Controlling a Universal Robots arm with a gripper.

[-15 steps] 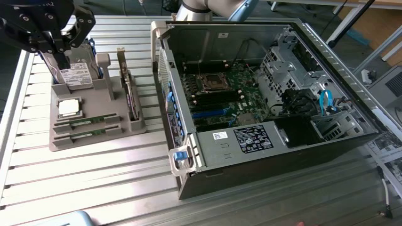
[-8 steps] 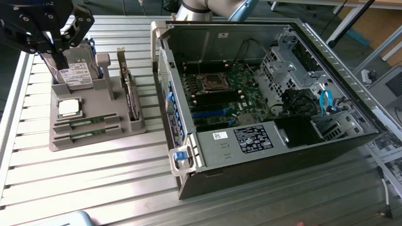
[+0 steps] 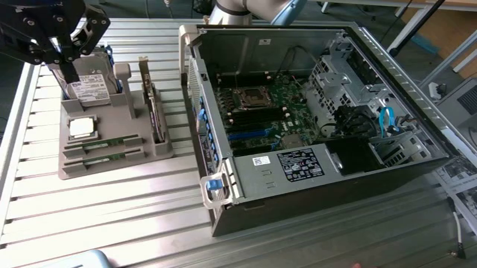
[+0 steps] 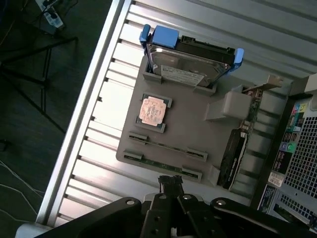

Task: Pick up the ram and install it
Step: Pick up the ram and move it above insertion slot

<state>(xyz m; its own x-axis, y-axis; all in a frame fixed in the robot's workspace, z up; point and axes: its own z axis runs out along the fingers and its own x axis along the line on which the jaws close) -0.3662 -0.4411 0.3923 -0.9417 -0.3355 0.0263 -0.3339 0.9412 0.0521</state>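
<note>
Above the grey tray (image 3: 111, 129): jaws pressed together, empty, hanging over the ram side.
Ram (image 3: 102, 160): untouched in the tray's outermost slot, a second stick alongside; end clips hold them ready for picking.
Case (image 3: 261, 50): lying open on the surface (image 3: 111, 212), motherboard (image 3: 276, 106) exposed.

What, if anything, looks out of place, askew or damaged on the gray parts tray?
Nothing stands out. Both ram sticks lie straight in their slots on the parts tray. The processor sits flat in its recess, and the hard drive and the expansion card stand in their holders.
</note>
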